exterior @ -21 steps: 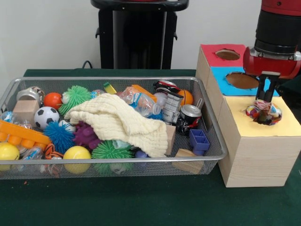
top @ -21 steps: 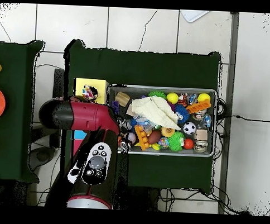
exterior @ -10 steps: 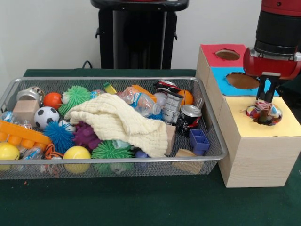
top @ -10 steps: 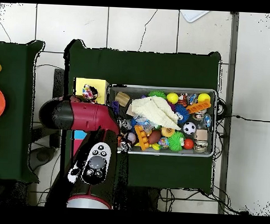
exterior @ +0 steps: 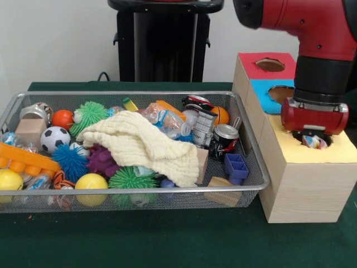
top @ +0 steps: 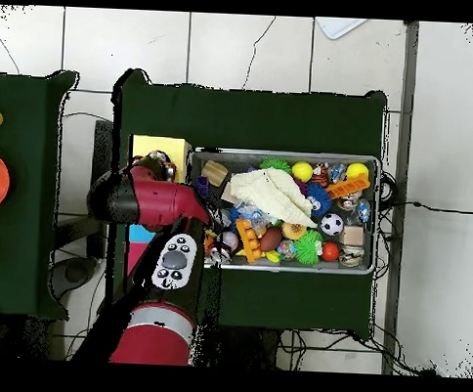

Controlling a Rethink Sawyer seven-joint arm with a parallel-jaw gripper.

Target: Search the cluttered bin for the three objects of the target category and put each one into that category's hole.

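Since a second ago the arm has dropped and swung nearer the camera: the gripper [exterior: 314, 133], which stood clear above the yellow hole with its fingers showing, now sits low with its red wrist housing covering the opening. Whether the fingers are spread or pinched cannot be told; they are hidden behind the housing. The multicoloured rope toy [exterior: 313, 142], earlier mounded at the hole's rim, shows only as a small patch inside the yellow hole [exterior: 326, 143] of the wooden sorting box [exterior: 304, 187]; overhead, the arm covers it almost entirely. The toy looks soft, light and knotted, likely to snag on the cut edge, so a push on its bulk seems better than a pinch on a loose strand. Beside the box stands the wire mesh bin [exterior: 252, 158], still crowded: a cream cloth [exterior: 142, 144] drapes over the middle and hides whatever lies beneath, with spiky rubber balls [exterior: 129, 178], a soccer ball [exterior: 54, 138], a yellow ball [exterior: 91, 182], drink cans [exterior: 225, 139] and a blue plastic block [exterior: 236, 166] around it. The cloth looks like the chief obstacle to further searching.
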